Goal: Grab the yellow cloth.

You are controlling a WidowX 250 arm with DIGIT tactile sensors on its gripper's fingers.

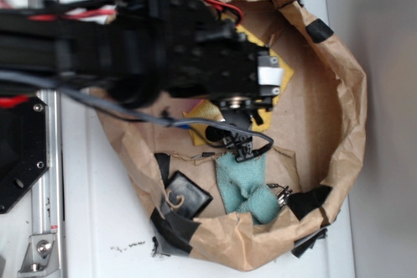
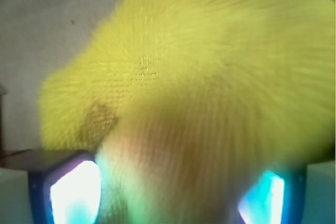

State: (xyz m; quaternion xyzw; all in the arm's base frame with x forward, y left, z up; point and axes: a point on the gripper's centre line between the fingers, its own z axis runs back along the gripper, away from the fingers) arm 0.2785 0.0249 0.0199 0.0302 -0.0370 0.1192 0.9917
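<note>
The yellow cloth (image 2: 199, 61) fills most of the wrist view, blurred and very close, and bulges up between my fingers. My gripper (image 2: 170, 195) is open, one finger (image 2: 73, 192) on each side of the fabric and set wide apart. From the exterior view only patches of the yellow cloth (image 1: 281, 63) show from under the black arm (image 1: 163, 43), which hangs over the middle of the brown paper basin (image 1: 352, 96). The arm hides the jaws there.
A smaller teal cloth (image 1: 244, 187) lies at the near side of the basin, with a metal clip (image 1: 281, 193) beside it. A black square object (image 1: 189, 194) sits to its left. The crumpled paper walls rise all round. A metal rail (image 1: 45, 161) runs along the left.
</note>
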